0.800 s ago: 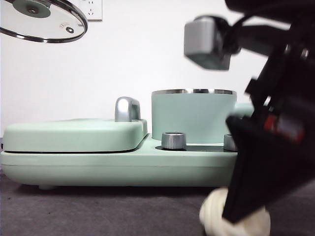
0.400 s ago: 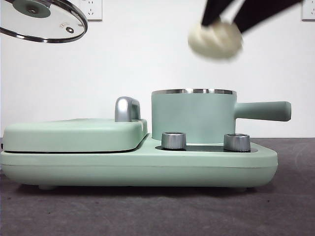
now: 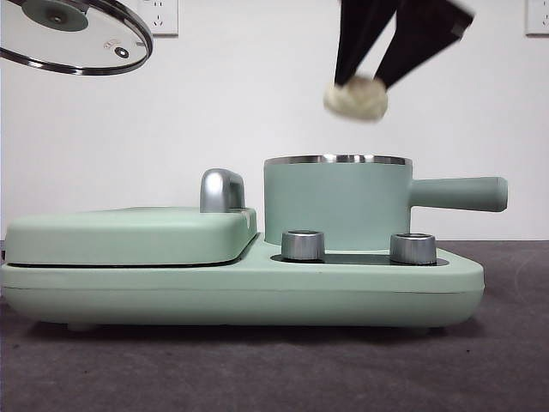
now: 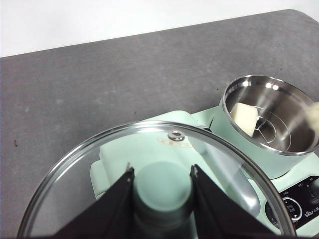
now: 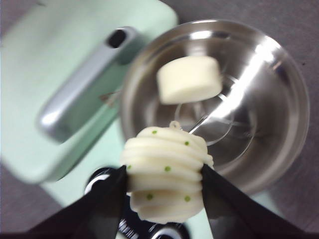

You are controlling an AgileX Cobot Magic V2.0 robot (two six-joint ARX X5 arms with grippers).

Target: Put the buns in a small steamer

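Note:
My right gripper (image 3: 358, 86) is shut on the ridged white bun with green flecks (image 5: 167, 172) and holds it in the air just above the rim of the mint-green small steamer (image 3: 336, 202). The bun also shows in the front view (image 3: 356, 97). The smooth plain bun (image 5: 189, 78) lies inside the steamer's steel bowl; it also shows in the left wrist view (image 4: 244, 117). My left gripper (image 4: 162, 186) is shut on the green knob of the glass lid (image 4: 89, 169) and holds it high at the left, away from the pot. The lid shows in the front view (image 3: 77, 36).
The steamer stands on a mint-green cooker base (image 3: 240, 287) with two steel knobs (image 3: 303, 245). A flat green griddle section (image 3: 129, 233) with a chrome handle (image 3: 221, 190) takes up the base's left half. The steamer's long handle (image 3: 459, 193) points right. Dark grey table (image 3: 257, 369) in front.
My right gripper has lifted the ridged bun from the table at the front right and carried it left, now lower and closer above the steamer's mouth. The lid has not moved.

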